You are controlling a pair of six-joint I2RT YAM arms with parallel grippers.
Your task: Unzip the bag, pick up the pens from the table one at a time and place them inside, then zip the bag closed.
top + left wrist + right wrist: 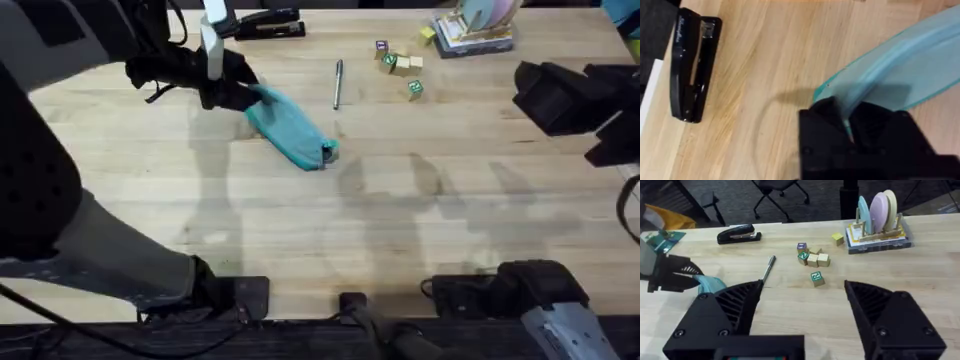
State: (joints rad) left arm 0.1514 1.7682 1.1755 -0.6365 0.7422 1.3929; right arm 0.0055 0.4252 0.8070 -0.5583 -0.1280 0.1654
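Big pale plank surface (400, 240), office chairs on dark floor behind it. The bag (292, 132) lies diagonally, dark pull end toward the near right; left hand (847, 125) is pinching its far end. Right hand (802, 305) hangs wide open. The pen (338, 84) lies lengthwise just beyond the bag.

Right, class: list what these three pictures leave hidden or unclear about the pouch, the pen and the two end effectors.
- Bag: whether the zipper is open; overhead it is too small to tell.
- Bag's far end: covered overhead by the left end effector, which is shut on it.
- Pen: brand and cap detail too small.
- Right end effector: open, blurred overhead at the edge.
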